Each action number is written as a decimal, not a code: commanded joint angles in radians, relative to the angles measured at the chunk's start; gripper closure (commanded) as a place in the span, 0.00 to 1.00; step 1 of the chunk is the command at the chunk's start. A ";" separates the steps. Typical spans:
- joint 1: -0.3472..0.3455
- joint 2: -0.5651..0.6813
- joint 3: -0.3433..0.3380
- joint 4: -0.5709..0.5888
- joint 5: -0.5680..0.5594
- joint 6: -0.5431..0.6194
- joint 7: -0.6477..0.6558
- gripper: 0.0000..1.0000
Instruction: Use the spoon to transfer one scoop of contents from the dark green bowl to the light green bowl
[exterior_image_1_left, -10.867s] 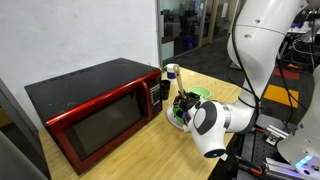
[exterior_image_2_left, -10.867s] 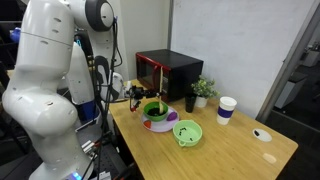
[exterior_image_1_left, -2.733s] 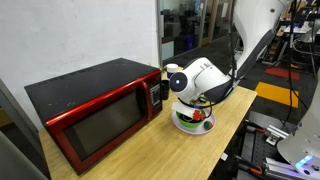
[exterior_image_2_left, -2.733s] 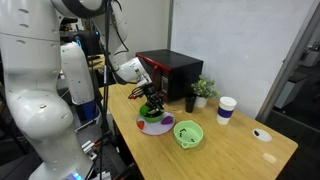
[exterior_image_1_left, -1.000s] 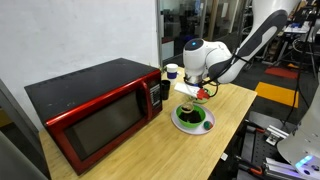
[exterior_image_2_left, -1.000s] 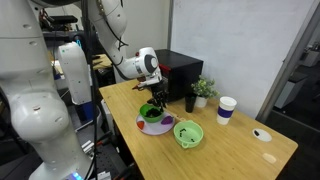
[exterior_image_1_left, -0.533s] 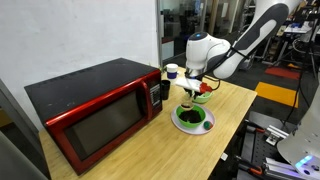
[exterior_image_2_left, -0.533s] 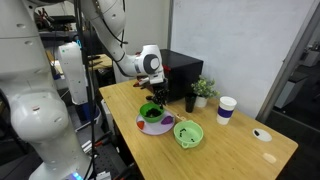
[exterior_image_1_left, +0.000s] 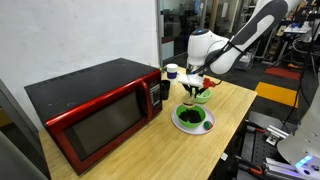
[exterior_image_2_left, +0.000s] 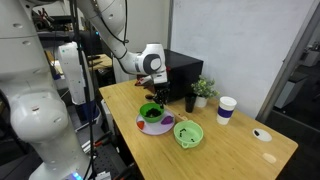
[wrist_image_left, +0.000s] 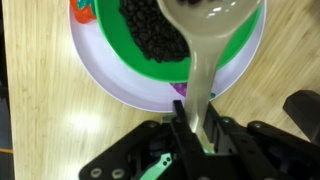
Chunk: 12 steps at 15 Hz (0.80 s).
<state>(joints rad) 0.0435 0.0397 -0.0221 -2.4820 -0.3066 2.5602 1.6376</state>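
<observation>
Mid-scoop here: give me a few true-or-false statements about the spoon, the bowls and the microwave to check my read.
1. The gripper is shut on the spoon handle. True.
2. The spoon head hangs over the light green bowl. False: it is over the edge of the dark green bowl.
3. The dark green bowl sits on a pale plate. True.
4. The microwave door is open. False: it is closed.
5. The spoon lies flat on the table. False: it is held above the dark green bowl.
</observation>
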 joint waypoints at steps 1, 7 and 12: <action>-0.029 -0.013 -0.014 -0.009 0.018 0.010 -0.099 0.94; -0.062 0.004 -0.048 0.017 0.031 0.013 -0.215 0.94; -0.097 0.030 -0.089 0.045 -0.005 0.002 -0.257 0.94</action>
<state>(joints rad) -0.0245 0.0419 -0.0962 -2.4650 -0.3054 2.5602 1.4265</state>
